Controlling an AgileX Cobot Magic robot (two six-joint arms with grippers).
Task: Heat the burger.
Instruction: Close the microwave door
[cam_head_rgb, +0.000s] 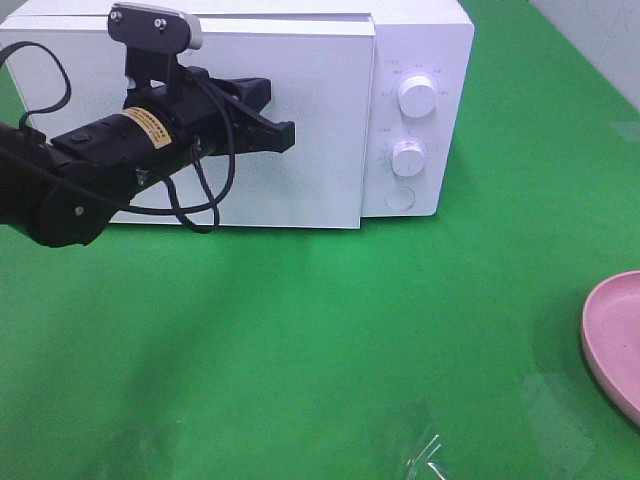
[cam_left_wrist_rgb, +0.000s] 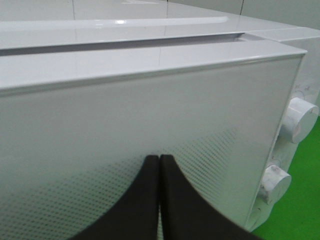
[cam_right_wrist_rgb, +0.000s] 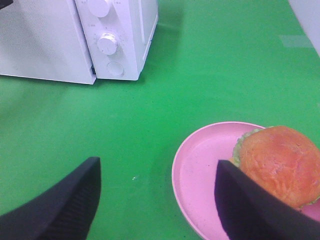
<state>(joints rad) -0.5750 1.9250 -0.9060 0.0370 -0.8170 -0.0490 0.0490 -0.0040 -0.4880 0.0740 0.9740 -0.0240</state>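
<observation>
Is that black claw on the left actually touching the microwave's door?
Cannot tell. The left wrist view shows the shut left gripper right at the microwave door, its fingers overlapping it, but no view plainly shows contact or a gap.

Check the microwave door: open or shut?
Slightly ajar. The microwave door stands forward of the control panel, a gap showing along its top edge; the shut left claw is at its front.

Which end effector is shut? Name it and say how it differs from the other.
The left end effector: its black fingers press together in front of the white microwave door. The right end effector is spread wide above the pink plate and burger.
</observation>
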